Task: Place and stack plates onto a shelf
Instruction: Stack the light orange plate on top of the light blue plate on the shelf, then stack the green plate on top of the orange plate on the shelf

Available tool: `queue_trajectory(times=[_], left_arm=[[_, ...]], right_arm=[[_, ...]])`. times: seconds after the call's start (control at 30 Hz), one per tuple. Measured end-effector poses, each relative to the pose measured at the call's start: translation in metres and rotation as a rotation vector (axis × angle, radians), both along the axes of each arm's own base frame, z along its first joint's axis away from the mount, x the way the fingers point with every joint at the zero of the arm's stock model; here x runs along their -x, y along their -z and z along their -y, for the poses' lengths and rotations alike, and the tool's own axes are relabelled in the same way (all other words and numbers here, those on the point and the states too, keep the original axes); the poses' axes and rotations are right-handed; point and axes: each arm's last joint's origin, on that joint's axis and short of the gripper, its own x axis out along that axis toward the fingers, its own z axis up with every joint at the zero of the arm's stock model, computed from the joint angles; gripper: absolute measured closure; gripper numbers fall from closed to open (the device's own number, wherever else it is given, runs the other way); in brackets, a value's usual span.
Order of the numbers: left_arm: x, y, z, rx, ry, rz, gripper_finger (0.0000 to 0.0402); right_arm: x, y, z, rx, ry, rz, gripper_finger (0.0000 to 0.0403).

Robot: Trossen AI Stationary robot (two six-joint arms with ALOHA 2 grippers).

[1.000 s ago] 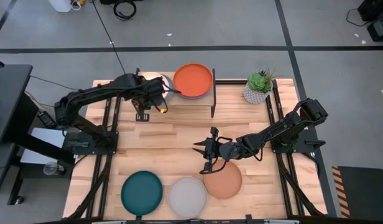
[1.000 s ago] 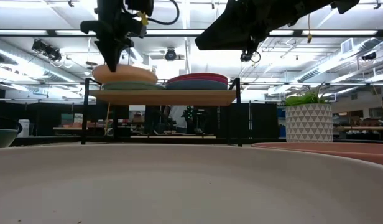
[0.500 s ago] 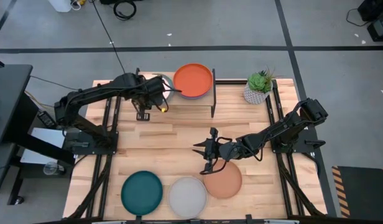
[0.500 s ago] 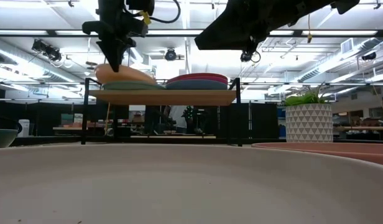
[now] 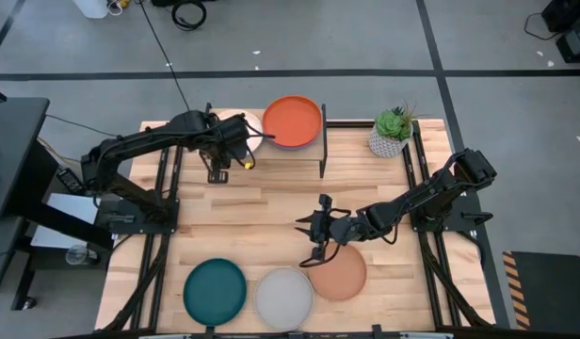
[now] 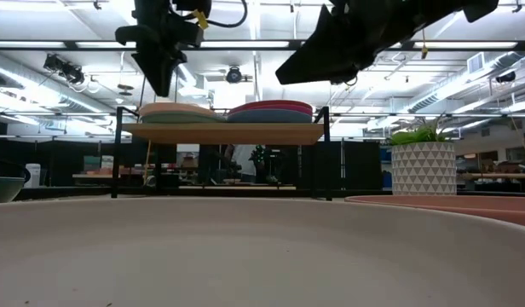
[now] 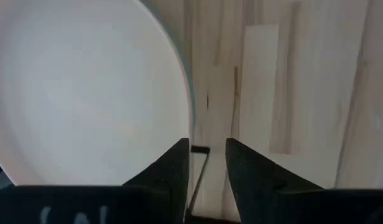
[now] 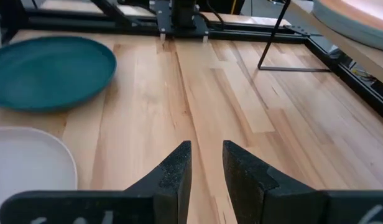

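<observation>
Cream plate (image 7: 86,93) lies flat on the left stack on the shelf (image 6: 220,133), just beside your left fingers (image 7: 173,171), which stand slightly apart and empty, so lift them straight up clear of its rim before swinging away, while the right fingers (image 8: 179,171), narrowly parted, wait above the worktop (image 5: 271,202).

The shelf (image 5: 271,151) is standing at the far edge of the worktop, its pale board resting on thin black legs. On its left half the cream plate (image 5: 245,130) is lying flat on top of a stack; under it a pale blue rim is showing. On the right half the orange plate (image 5: 292,121) is topping a second stack. Near the front edge, the dark teal plate (image 5: 215,290), the grey plate (image 5: 284,298) and the salmon plate (image 5: 339,273) are lying flat in a row.
</observation>
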Motion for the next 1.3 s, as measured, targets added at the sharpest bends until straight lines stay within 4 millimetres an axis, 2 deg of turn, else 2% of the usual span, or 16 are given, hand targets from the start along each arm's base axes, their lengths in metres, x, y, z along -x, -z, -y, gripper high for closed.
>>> queue_trajectory(times=[0.37,0.67,0.77,0.93,1.03,1.13,1.3], left_arm=[[0.002,0.001,0.001,0.015,-0.073,0.011,0.0291],[0.000,0.024,-0.007,-0.092,-0.013,-0.048,0.0292],[-0.002,0.020,-0.007,-0.098,-0.003,-0.024,0.0292],[0.003,-0.003,-0.001,-0.086,-0.019,0.050,0.0292],[0.007,-0.018,0.010,-0.026,-0.024,0.137,0.0292],[0.011,-0.025,0.033,0.082,-0.002,0.217,0.0292],[0.017,-0.003,0.093,0.184,0.118,0.163,0.0292]], right_arm=[[0.003,0.006,0.002,0.099,0.005,-0.080,0.0305],[0.001,0.005,0.010,0.104,0.026,-0.079,0.0305],[0.001,0.005,0.011,0.104,0.030,-0.079,0.0305],[0.000,0.005,0.012,0.092,0.038,-0.076,0.0305],[0.001,0.005,0.012,0.087,0.039,-0.075,0.0305],[0.001,0.006,0.011,0.054,0.029,-0.081,0.0305],[0.003,0.009,0.009,-0.006,0.033,-0.104,0.0305]])
